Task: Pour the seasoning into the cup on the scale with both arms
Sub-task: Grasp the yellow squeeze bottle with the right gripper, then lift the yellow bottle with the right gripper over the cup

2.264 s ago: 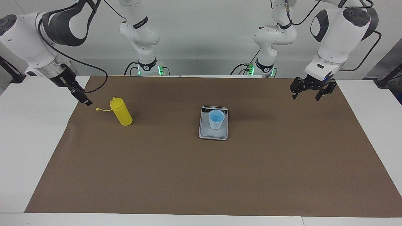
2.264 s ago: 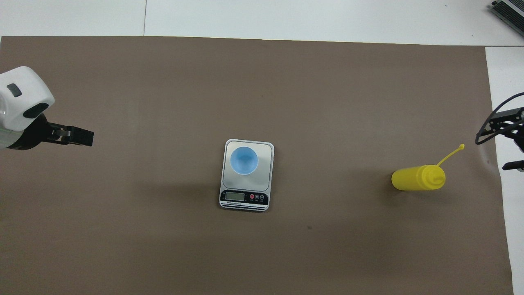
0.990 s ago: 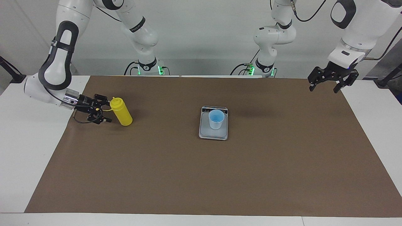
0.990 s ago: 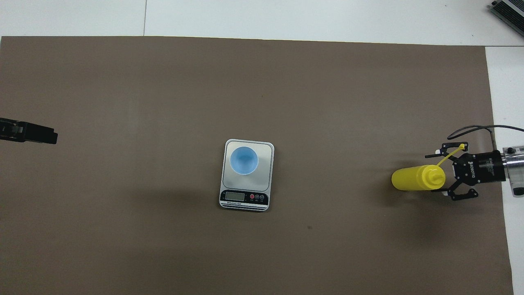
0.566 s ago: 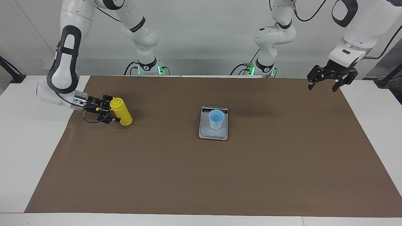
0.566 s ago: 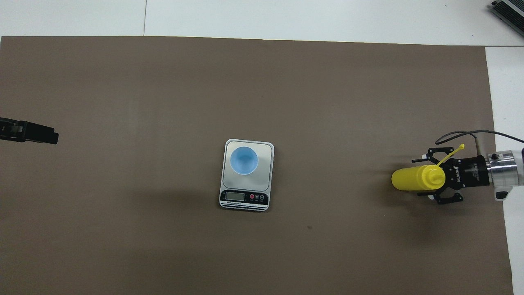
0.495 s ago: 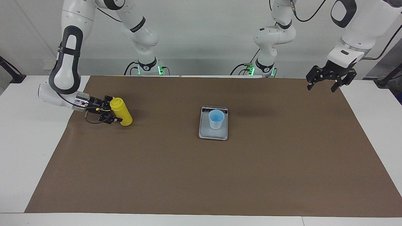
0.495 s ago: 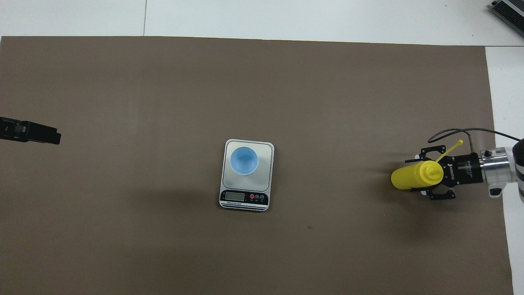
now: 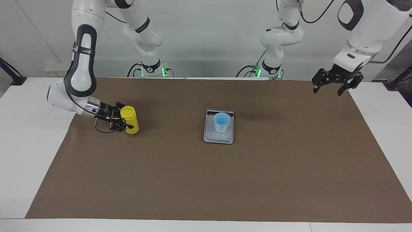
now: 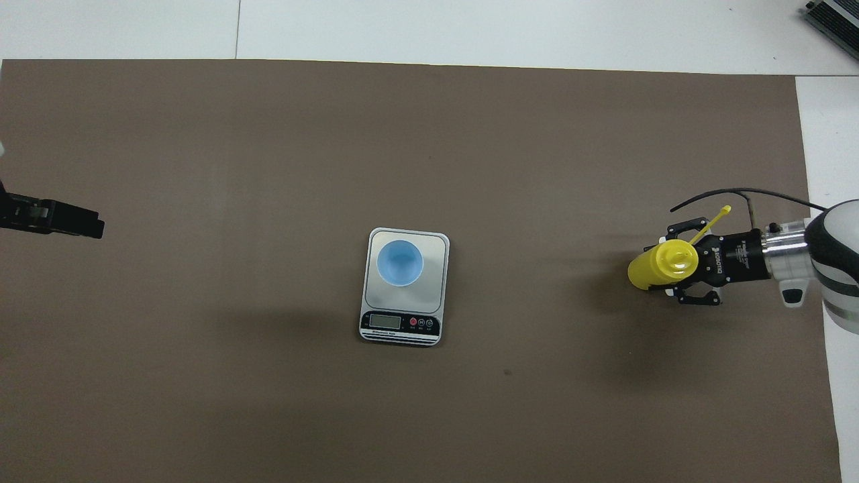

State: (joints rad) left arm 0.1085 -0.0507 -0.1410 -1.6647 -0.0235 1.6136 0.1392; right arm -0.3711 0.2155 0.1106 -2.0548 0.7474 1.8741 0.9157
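Note:
The seasoning is a yellow squeeze bottle point(image 9: 131, 120) point(image 10: 649, 270) over the brown mat toward the right arm's end. My right gripper point(image 9: 121, 121) point(image 10: 679, 267) reaches in sideways and is shut on its upper body, just under the nozzle. The bottle's thin tethered cap point(image 10: 725, 211) sticks out over the gripper. Whether the bottle's base still touches the mat, I cannot tell. The light blue cup point(image 9: 221, 122) point(image 10: 400, 263) stands upright on the silver-grey scale point(image 9: 219, 139) point(image 10: 436, 268) at mid-table. My left gripper point(image 9: 333, 85) point(image 10: 74, 225) hangs open and empty over the mat's edge at its own end.
A brown mat point(image 9: 206, 180) covers most of the white table point(image 9: 29, 154). A black cable point(image 10: 731, 194) loops off the right wrist. The scale's display strip point(image 10: 401, 323) faces the robots.
My right gripper slid in around the bottle and shut on it. Bottle and gripper then shifted a little toward the scale. The left gripper only drifted slightly.

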